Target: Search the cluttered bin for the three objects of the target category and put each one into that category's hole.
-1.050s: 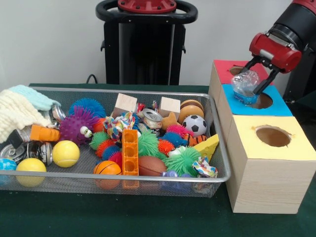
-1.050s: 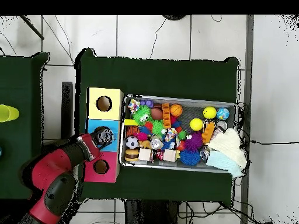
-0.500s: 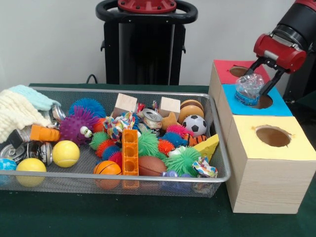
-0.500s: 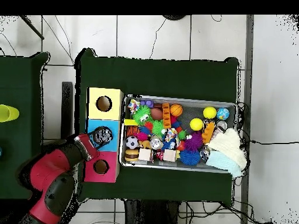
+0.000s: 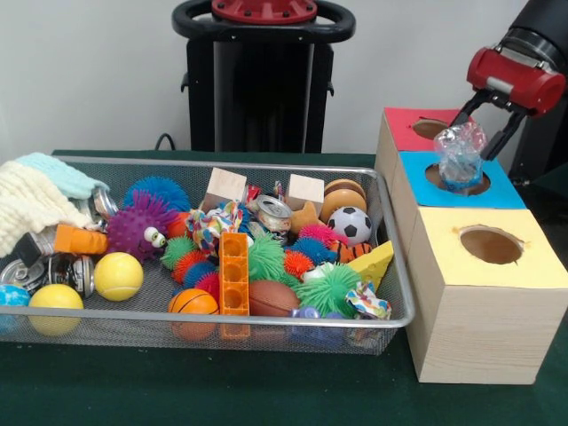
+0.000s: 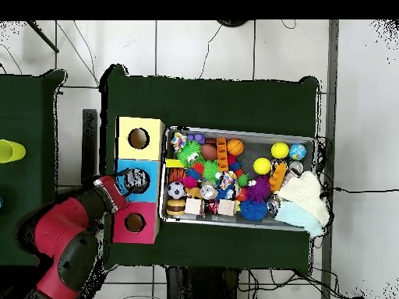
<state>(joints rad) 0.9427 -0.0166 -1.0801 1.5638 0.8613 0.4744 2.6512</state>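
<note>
My claw (image 5: 477, 124) stands spread wide, gripping nothing, just above the crumpled clear plastic bottle (image 5: 461, 158). The bottle sits upright in the blue box's hole (image 5: 437, 176), its top poking up between my fingers (image 5: 508, 135).

I see the crumpled clear plastic bottle (image 5: 461, 154) with a blue label standing roughly upright in the blue box's round hole (image 5: 459, 179), partly inserted.

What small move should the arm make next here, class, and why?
Probably keep lifting clear: the crushed plastic bottle stands in the blue box's hole, and the gripper sits open just above it, so the drop looks nearly done.
</note>
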